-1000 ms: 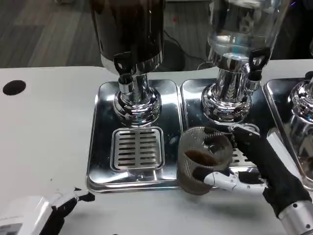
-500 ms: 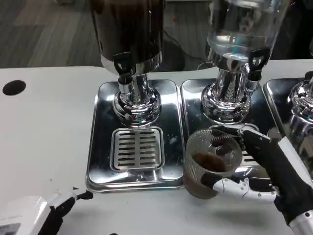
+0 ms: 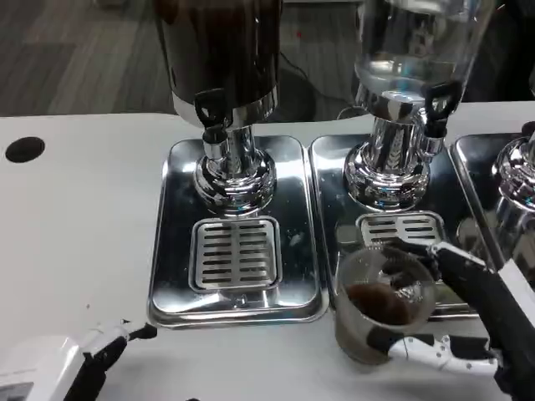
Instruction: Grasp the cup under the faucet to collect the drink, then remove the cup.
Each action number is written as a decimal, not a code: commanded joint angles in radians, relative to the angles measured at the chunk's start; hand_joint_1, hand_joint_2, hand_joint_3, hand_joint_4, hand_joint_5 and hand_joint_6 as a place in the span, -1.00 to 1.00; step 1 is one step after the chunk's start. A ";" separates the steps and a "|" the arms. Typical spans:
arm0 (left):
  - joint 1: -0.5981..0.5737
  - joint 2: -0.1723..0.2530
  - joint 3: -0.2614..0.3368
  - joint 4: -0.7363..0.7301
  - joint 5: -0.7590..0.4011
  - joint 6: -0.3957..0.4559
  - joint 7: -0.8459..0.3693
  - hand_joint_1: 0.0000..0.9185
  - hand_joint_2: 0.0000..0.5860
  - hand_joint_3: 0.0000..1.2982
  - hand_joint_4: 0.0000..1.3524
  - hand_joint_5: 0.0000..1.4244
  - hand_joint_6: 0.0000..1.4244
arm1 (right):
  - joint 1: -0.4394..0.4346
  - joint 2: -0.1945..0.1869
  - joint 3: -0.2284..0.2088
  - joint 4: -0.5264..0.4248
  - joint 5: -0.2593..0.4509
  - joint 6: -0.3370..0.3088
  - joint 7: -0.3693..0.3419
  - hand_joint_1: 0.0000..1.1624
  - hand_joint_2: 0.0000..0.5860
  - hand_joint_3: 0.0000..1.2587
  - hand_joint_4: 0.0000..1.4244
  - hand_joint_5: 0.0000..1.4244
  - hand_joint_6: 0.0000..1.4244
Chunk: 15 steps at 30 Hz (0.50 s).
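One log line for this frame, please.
phase: removing cup | right hand: holds cup, dark drink inside, at tray front edge | left hand: idle

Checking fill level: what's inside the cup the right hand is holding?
The cup in the right hand holds dark brown liquid low down, well below the rim. The cup's base cannot be seen clearly: the fingers wrap its lower wall.

White table (image 3: 75, 217) across lower frame w/ round black hole (image 3: 23, 149) at left edge. Grey wood-look floor (image 3: 75, 58) along top, dim. Dark cable (image 3: 294, 63) on floor, top centre. Glare on tabletop.
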 commanded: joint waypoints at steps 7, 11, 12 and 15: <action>0.004 -0.004 0.011 -0.009 0.023 0.014 0.020 -1.00 -0.65 -0.60 -0.74 -0.62 -0.38 | 0.013 -0.033 -0.047 0.088 -0.048 -0.186 -0.059 0.26 -0.65 -0.28 -0.27 -0.35 -0.63; 0.005 -0.006 0.021 -0.012 0.024 0.015 0.030 -1.00 -0.65 -0.60 -0.74 -0.62 -0.37 | 0.019 -0.043 -0.054 0.120 -0.071 -0.230 -0.081 0.26 -0.65 -0.27 -0.27 -0.34 -0.63; 0.005 -0.006 0.024 -0.012 0.024 0.015 0.033 -1.00 -0.65 -0.61 -0.75 -0.61 -0.36 | 0.021 -0.046 -0.057 0.129 -0.084 -0.245 -0.091 0.26 -0.65 -0.27 -0.27 -0.34 -0.63; 0.004 -0.012 0.035 -0.018 0.028 0.011 0.045 -1.00 -0.67 -0.63 -0.79 -0.66 -0.37 | 0.020 -0.050 -0.064 0.159 -0.115 -0.282 -0.117 0.26 -0.65 -0.27 -0.27 -0.34 -0.63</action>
